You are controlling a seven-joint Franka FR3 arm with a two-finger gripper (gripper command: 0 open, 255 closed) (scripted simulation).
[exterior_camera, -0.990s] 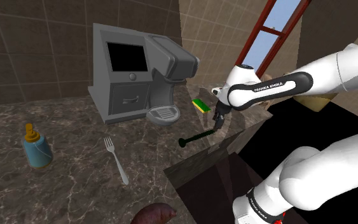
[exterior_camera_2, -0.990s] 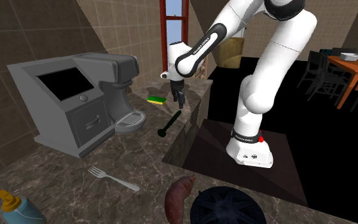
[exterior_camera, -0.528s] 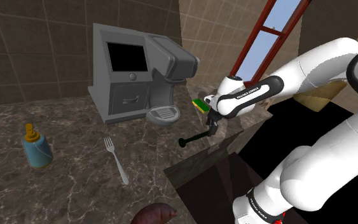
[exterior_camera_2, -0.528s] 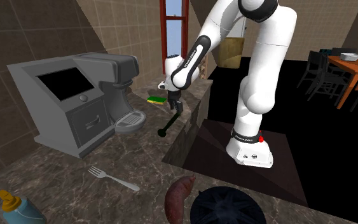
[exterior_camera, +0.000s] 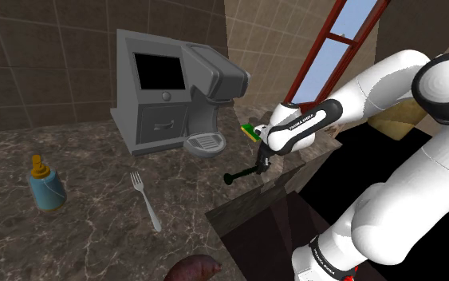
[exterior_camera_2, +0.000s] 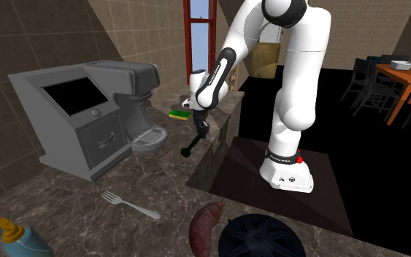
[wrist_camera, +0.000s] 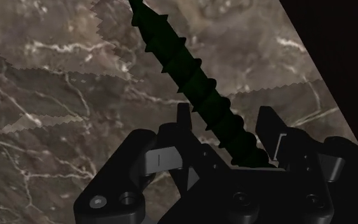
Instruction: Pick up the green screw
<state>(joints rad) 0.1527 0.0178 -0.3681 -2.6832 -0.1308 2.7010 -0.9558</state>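
We note the gripper [wrist_camera: 227,124] jaws apart — green screw [wrist_camera: 177,63] lies between them, shaft running toward the gripper's eleven o'clock over marble counter [wrist_camera: 56,95].

**Counter: contents**

Dark brown marbled counter [exterior_camera: 95,215], running along a tiled wall.
- Grey coffee machine [exterior_camera: 163,92] at the back, against the wall.
- Green-and-yellow sponge [exterior_camera_2: 179,114] beside the machine, towards the window.
- Dark green screw [exterior_camera: 241,173] near the counter's edge, just in front of the sponge.
- Fork [exterior_camera: 146,201] mid-counter.
- Blue bottle [exterior_camera: 45,185], orange top, upright, well apart from the fork.
- Reddish sweet potato [exterior_camera_2: 206,228] at the near end.
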